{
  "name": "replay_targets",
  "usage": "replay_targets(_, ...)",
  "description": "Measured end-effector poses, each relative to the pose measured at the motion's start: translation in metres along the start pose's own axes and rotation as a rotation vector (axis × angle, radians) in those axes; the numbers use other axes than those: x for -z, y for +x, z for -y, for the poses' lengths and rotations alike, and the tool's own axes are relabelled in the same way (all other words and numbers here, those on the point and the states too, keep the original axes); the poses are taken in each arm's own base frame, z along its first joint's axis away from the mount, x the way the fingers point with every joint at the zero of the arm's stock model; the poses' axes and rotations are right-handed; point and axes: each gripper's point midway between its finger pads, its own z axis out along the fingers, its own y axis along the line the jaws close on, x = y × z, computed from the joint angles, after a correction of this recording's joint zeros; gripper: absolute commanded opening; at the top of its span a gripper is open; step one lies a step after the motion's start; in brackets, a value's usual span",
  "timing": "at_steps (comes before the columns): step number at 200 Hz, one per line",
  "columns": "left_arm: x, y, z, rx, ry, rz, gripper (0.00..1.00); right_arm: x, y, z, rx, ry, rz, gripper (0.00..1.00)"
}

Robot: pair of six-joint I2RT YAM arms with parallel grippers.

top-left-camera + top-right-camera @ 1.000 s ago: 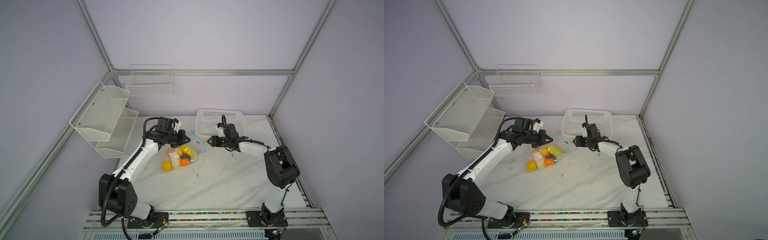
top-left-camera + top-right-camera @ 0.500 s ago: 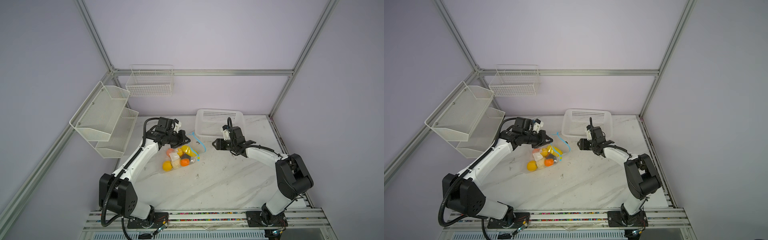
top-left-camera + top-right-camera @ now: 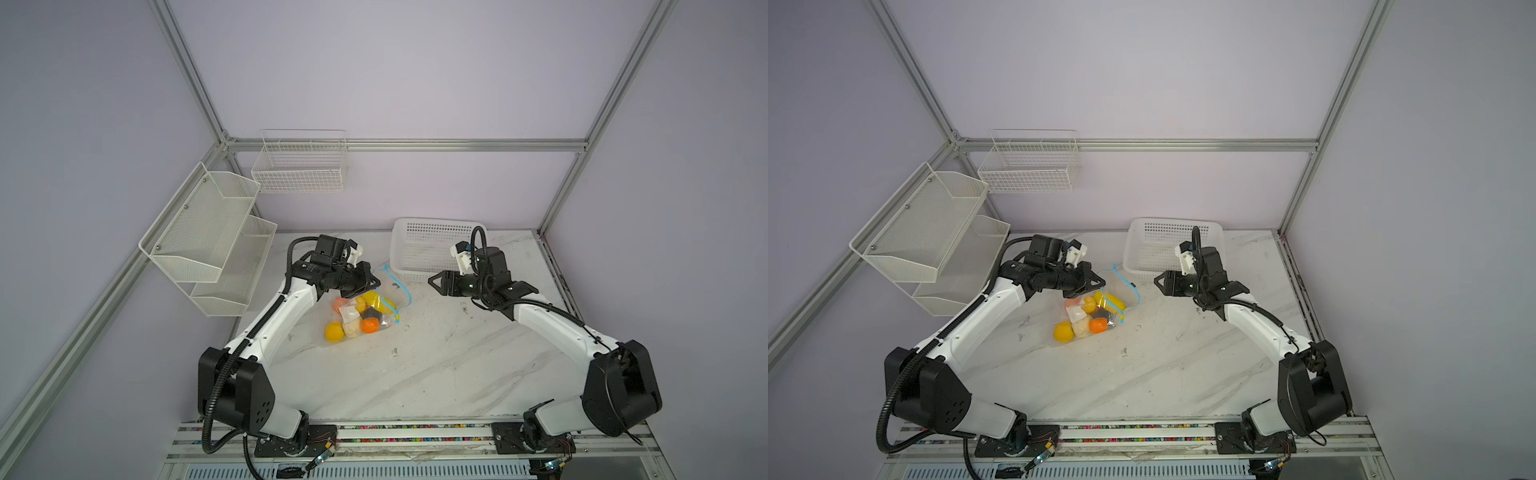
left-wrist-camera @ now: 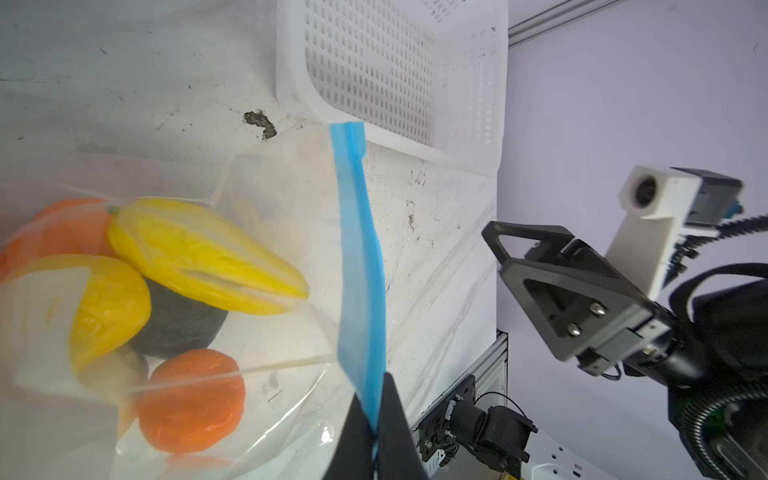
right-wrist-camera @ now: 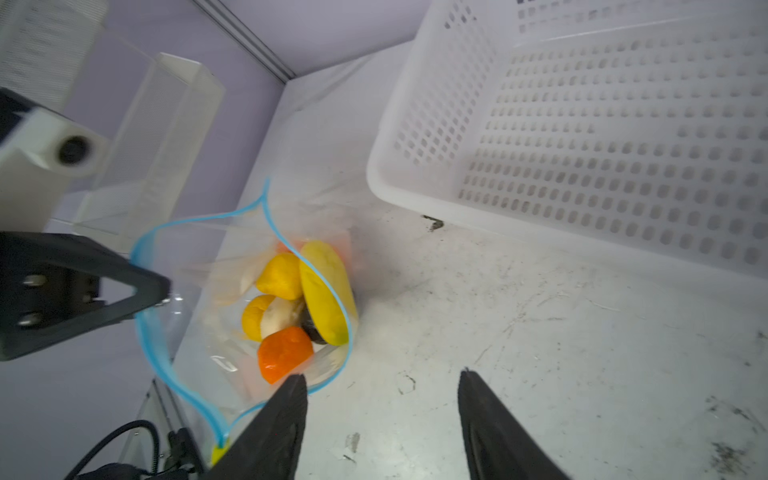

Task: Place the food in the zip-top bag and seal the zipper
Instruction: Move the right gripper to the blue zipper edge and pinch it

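Though apart from bag (image 4: pixel 274 187), R fingers (image 5: pixel 282 424) wide; L fingers (image 4: pixel 390 419) tight on zipper (image 4: pixel 359 249), food (image 4: pixel 199 253) inside.

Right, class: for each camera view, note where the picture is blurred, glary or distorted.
Right wrist view: the zip-top bag and left gripper look smeared, the basket sharper. Left wrist view: food crisp through the plastic. In both top views: even light, soft shadows.

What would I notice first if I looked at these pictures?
The bright orange and yellow toy fruits, bunched inside the clear zip-top bag on the table. The left hand pinches the bag's blue zipper strip, its mouth gaping open, while the right hand hovers open near the white basket.
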Motion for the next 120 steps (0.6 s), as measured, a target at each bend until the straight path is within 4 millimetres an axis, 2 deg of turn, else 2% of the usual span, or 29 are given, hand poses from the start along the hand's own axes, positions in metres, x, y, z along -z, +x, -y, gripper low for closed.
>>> replay_targets(12,0.000,0.001,-0.001,0.002,-0.003,-0.003,0.00,0.004,0.000,-0.016,-0.047,-0.067,0.005,0.56)
replay_targets(25,0.001,0.001,0.000,0.002,-0.003,-0.003,0.00,0.001,0.008,-0.024,-0.101,-0.105,-0.016,0.55)
replay_targets(63,0.006,0.002,0.002,-0.001,0.000,0.003,0.00,-0.028,0.035,-0.023,-0.237,-0.099,-0.121,0.55)
replay_targets(99,0.006,0.004,0.001,0.003,-0.006,-0.001,0.00,-0.054,0.058,-0.024,-0.288,-0.089,-0.197,0.55)
replay_targets(120,0.006,0.004,0.000,0.005,-0.008,-0.003,0.00,-0.069,0.068,-0.027,-0.298,-0.085,-0.235,0.50)
